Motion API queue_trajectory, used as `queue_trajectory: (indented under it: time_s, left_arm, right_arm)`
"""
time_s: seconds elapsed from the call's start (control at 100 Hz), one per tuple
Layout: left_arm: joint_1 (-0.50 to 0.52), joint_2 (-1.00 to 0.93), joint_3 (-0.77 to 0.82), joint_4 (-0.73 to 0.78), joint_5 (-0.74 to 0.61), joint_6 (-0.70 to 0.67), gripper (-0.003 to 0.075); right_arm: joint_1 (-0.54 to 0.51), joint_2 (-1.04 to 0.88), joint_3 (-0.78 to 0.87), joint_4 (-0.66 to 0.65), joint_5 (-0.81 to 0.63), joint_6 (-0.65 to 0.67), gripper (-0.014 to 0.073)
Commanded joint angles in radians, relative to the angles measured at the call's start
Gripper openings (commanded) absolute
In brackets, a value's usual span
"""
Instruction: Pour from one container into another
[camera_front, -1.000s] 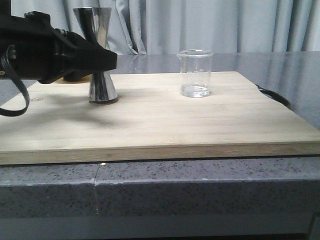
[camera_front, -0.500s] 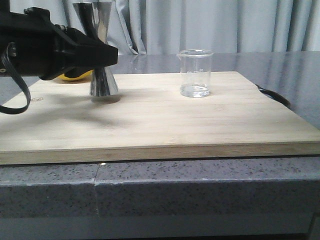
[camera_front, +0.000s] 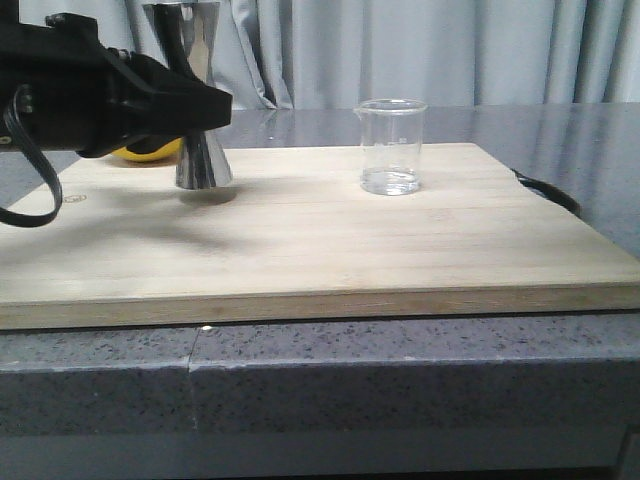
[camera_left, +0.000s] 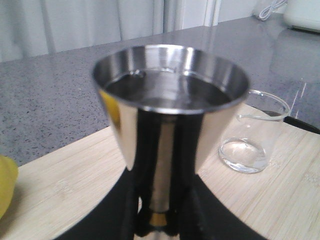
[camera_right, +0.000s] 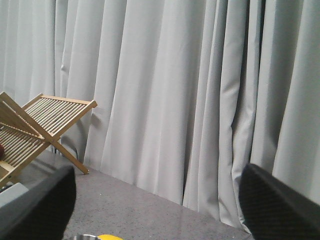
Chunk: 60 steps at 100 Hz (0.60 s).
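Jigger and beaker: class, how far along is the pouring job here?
Done: the left gripper has its jaws shut on the jigger, which holds liquid and seems lifted just clear of the board. In hand: the jigger is held upright. Left: reaching the beaker, which stands apart and looks nearly empty, and tipping; nothing is pouring yet.

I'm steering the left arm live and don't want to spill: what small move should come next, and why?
Probably carry the jigger sideways toward the beaker, kept upright, before any tilt. The left end effector grips its waist, its base looks just clear of the wooden board, liquid sits in its upper cup, and the beaker stands apart on the robot's right.
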Motion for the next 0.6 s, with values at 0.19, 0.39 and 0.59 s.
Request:
queue_trajectory:
  time_s: [0.19,0.39,0.59]
  left_arm:
    - [0.004,-0.032,-0.031,-0.034,-0.094,0.005,-0.0019]
    - [0.004,-0.030,-0.031,-0.034,-0.090,0.028,-0.0019]
    - [0.004,0.010,-0.031,-0.034,-0.105,0.028,-0.0019]
  right_arm:
    - [0.000,-0.029,-0.020,0.003,-0.081,-0.006,0.0599]
    - [0.000,-0.029,-0.020,0.003,-0.083,-0.006,0.0599]
    - [0.000,-0.029,-0.020,0.003,-0.083,-0.006,0.0599]
